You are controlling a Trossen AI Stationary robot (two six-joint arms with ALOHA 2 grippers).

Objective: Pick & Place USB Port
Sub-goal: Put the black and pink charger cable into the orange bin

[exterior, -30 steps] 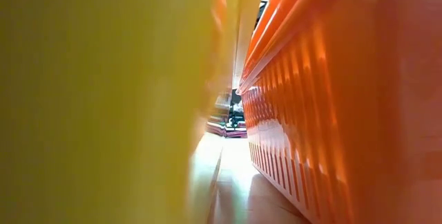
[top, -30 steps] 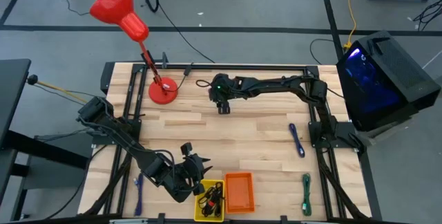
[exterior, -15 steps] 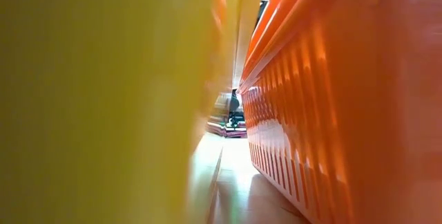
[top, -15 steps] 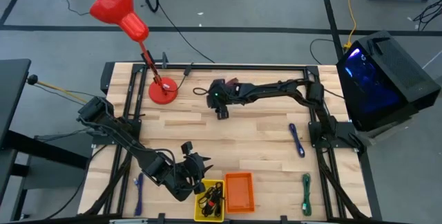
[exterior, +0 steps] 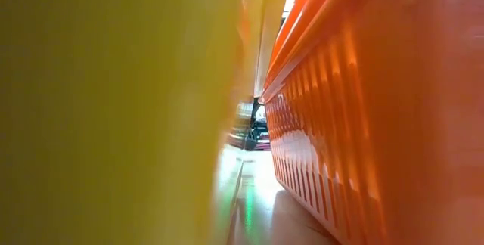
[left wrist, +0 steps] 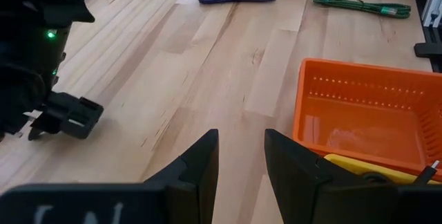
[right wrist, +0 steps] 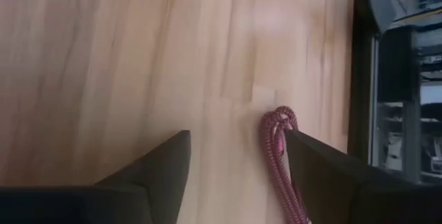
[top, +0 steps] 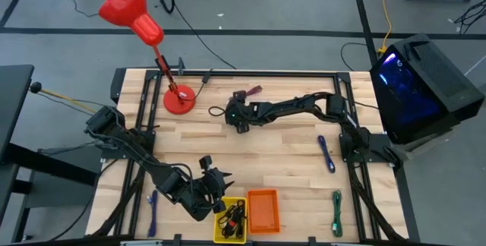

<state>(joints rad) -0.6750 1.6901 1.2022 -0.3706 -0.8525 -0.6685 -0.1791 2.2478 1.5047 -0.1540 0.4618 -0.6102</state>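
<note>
The red USB cable (top: 248,92) lies bundled on the desk (top: 281,143) near its far edge, long axis running diagonally, one end pointing toward the red lamp (top: 179,99) side. The right claw (top: 236,118) sits just beside it, toward the near side, fingers spread with nothing gripped between them. The left claw (top: 215,184) hovers beside the yellow bin (top: 217,231), fingers parted and empty. The orange basket (top: 263,210) stands next to that bin.

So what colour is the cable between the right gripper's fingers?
Pink-red braided cable, clearest in the right wrist view.
</note>
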